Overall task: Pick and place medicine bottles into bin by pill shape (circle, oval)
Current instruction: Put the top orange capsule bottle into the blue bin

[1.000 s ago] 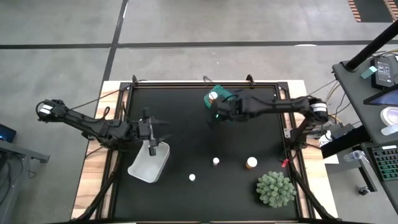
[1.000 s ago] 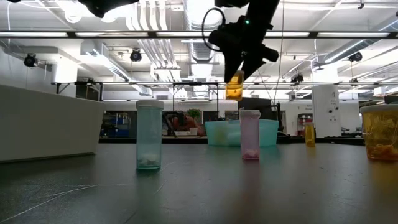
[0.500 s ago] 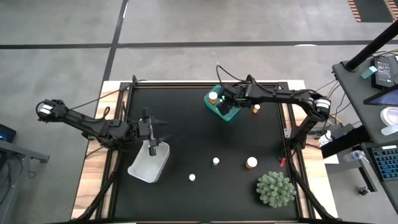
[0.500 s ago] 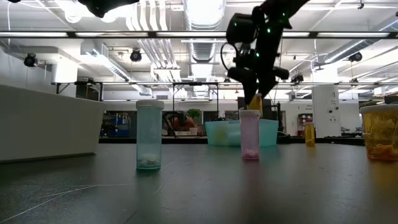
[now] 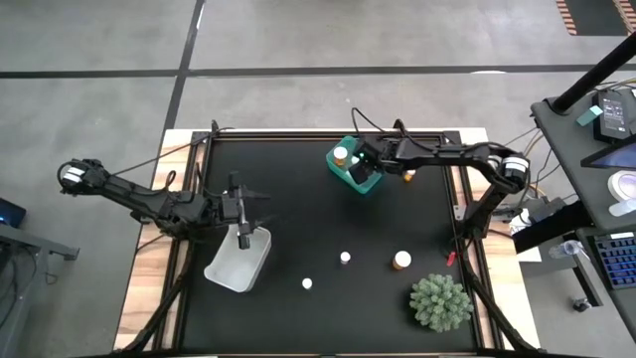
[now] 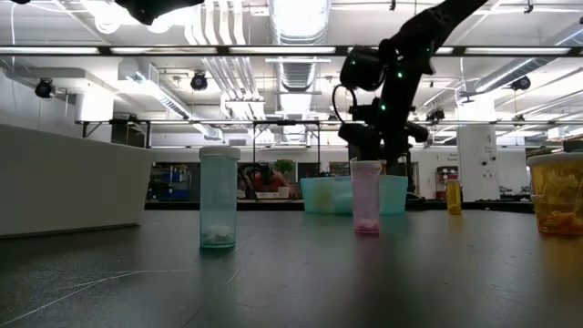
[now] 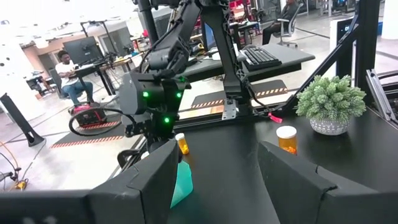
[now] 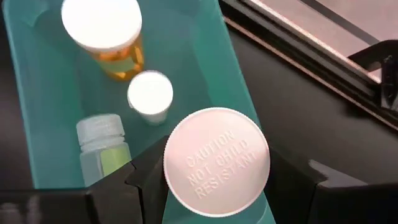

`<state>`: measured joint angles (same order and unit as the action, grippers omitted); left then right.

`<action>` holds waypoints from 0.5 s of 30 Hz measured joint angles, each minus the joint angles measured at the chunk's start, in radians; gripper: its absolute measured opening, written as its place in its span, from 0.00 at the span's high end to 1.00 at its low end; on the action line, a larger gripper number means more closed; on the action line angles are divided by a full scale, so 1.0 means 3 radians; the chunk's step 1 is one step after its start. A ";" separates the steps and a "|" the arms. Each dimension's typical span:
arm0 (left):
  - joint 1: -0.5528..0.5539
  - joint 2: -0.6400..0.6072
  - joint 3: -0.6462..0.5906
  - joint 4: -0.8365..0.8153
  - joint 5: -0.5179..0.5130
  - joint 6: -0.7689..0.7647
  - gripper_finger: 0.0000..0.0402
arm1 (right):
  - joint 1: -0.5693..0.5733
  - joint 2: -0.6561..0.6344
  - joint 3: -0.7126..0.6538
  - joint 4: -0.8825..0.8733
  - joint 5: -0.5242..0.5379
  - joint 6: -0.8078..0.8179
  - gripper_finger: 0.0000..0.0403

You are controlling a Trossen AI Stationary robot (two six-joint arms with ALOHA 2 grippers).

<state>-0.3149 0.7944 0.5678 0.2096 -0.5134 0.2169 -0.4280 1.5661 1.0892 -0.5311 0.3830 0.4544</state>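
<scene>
Placement is in hand: right pincer grasps a white-capped bottle just above the teal bin; next, release it inside.

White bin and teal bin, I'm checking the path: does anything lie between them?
No. In the high view, only bare black mat separates the white bin from the teal bin.

Grey concrete floor surrounds the table; a desk stands at three o'clock, fluorescent ceiling lights glowing overhead.
</scene>
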 joint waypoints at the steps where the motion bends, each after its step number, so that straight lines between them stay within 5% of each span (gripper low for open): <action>1: 0.0000 0.0000 0.0000 0.0001 0.0000 0.0000 0.49 | -0.0004 0.0000 -0.0036 0.0038 -0.0003 -0.0005 0.49; 15: 0.0000 0.0000 0.0000 0.0032 0.0000 0.0004 0.49 | -0.0003 0.0000 -0.0188 0.0168 -0.0004 0.0058 0.35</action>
<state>-0.3149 0.7944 0.5678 0.2193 -0.5134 0.2180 -0.4290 1.5661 1.0328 -0.4806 0.3818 0.4717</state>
